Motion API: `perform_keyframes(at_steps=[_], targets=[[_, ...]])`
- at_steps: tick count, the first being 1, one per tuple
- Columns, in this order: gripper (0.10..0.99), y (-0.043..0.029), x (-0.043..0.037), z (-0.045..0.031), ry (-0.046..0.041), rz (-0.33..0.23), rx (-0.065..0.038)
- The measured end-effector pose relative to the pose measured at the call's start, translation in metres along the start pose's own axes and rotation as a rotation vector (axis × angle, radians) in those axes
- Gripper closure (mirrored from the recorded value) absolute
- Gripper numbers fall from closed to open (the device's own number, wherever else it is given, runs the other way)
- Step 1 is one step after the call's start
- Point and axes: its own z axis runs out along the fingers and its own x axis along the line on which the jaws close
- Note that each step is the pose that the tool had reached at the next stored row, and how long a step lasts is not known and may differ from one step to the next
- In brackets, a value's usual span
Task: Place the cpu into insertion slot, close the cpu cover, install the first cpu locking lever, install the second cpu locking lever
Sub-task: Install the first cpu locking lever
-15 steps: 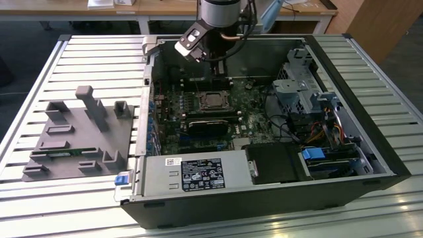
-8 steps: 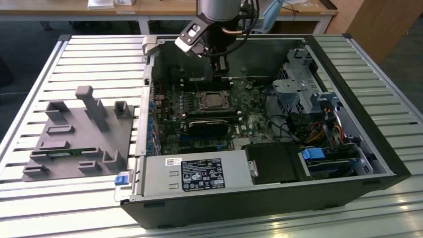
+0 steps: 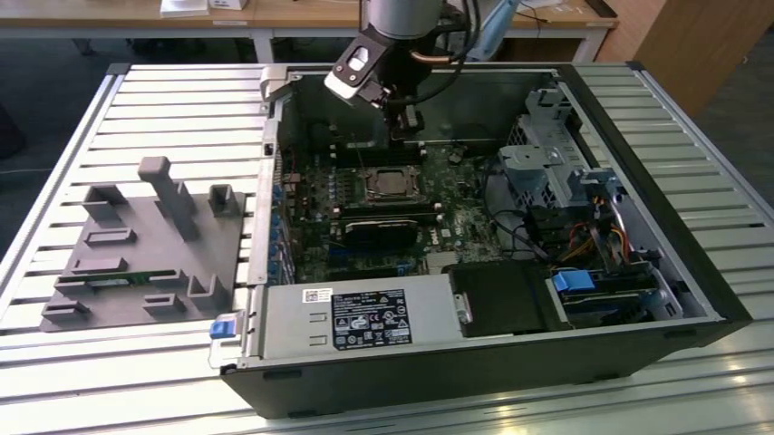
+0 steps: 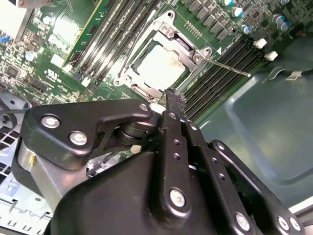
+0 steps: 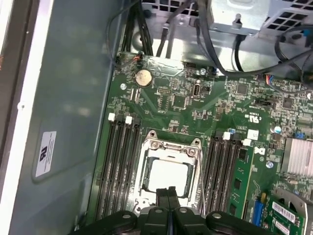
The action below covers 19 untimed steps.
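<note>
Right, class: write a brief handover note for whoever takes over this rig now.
Hand: shut, empty, hovering near the square silver-rimmed insertion slot.
Silvery-grey square cpu: seated in it.
Thin silver cpu cover frame: looks closed over the chip.
Left: a thin metal locking lever juts out over the long black memory slots, seemingly unlatched; the other lever's state is unclear.

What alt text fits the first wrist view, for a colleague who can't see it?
The gripper, fingers shut together, hangs over one edge of the silver chip, which lies flat inside the metal cover frame. Black memory slots flank it on both sides on the green motherboard.
</note>
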Motion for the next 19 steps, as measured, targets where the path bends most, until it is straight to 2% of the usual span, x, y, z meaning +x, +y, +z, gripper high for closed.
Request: perform_keyframes(at_steps=[6,15,19], targets=[[0.98,0.0,0.0,0.0002,0.0011,-0.03,0.001],[0.98,0.0,0.0,0.0002,0.0062,-0.184,0.006],[0.98,0.0,0.0,0.0002,0.0076,-0.227,0.007]])
